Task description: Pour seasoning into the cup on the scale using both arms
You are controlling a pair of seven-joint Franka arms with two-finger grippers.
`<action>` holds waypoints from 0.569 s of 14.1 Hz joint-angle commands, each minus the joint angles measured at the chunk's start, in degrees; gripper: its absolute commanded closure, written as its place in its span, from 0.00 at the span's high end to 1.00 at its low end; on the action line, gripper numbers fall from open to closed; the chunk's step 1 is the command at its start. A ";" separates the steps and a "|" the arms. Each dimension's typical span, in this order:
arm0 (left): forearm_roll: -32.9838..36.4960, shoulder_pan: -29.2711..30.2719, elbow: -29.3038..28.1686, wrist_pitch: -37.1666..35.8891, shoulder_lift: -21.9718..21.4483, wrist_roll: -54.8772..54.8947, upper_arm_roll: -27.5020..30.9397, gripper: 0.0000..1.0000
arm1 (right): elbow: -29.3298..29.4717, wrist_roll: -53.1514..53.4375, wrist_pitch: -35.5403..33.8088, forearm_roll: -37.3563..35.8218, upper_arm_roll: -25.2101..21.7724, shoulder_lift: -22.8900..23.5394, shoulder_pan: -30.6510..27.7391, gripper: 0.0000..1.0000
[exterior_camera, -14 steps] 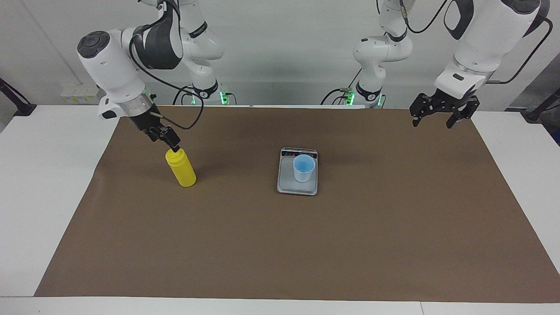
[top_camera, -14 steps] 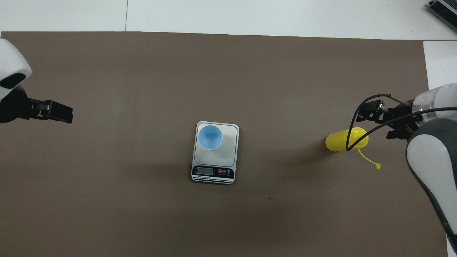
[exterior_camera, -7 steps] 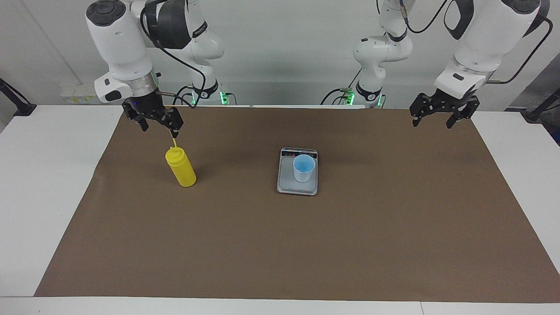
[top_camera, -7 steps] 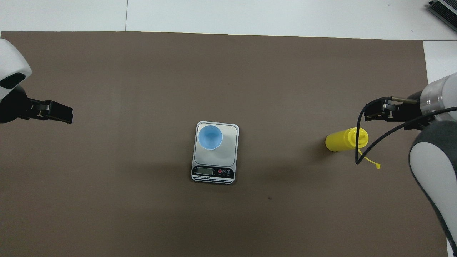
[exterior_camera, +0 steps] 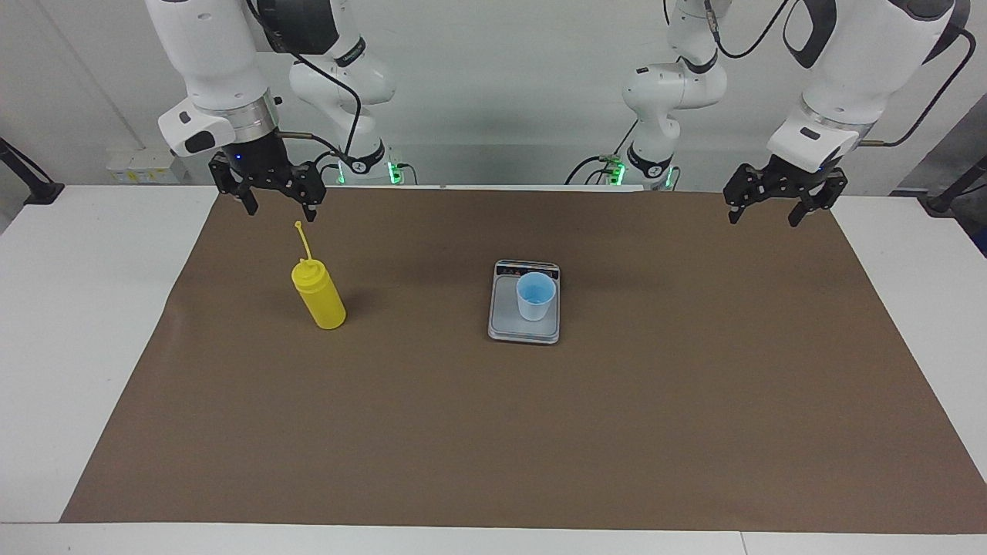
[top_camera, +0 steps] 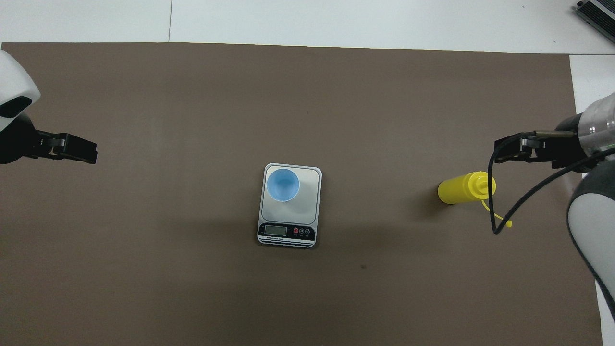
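Note:
The yellow seasoning bottle [exterior_camera: 318,297] stands upright on the brown mat toward the right arm's end of the table, its cap strap [exterior_camera: 304,237] sticking up free. It also shows in the overhead view [top_camera: 461,189]. The light-blue cup [exterior_camera: 535,296] [top_camera: 283,185] stands on the silver-grey scale [exterior_camera: 509,327] [top_camera: 310,202] at mid-table, at the end away from the display. My right gripper [exterior_camera: 280,213] [top_camera: 502,150] is open and empty, raised above the mat beside the bottle. My left gripper [exterior_camera: 762,220] [top_camera: 91,154] is open and empty, waiting over the mat's other end.
A brown mat [exterior_camera: 493,432] covers most of the white table [exterior_camera: 85,308]. The right arm's black cable [top_camera: 495,216] hangs over the bottle's cap strap in the overhead view.
My right gripper has risen from the bottle's top and drawn back toward the robots. The cap strap now stands free. The bottle, cup, scale and left arm have not moved.

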 commanded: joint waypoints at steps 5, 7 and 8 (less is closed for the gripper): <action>-0.90 0.49 -0.40 0.91 -0.84 0.45 0.06 1.00 | -0.23 -1.73 -3.47 -0.62 0.78 -0.05 0.20 1.00; -0.90 0.41 -0.40 0.65 -0.93 0.89 0.06 1.00 | -0.24 -1.73 -4.70 -0.53 0.78 -0.14 0.29 1.00; -0.90 0.41 -0.40 0.65 -0.93 0.89 0.06 1.00 | -0.32 -1.73 -4.79 -0.36 0.87 -0.14 0.29 1.00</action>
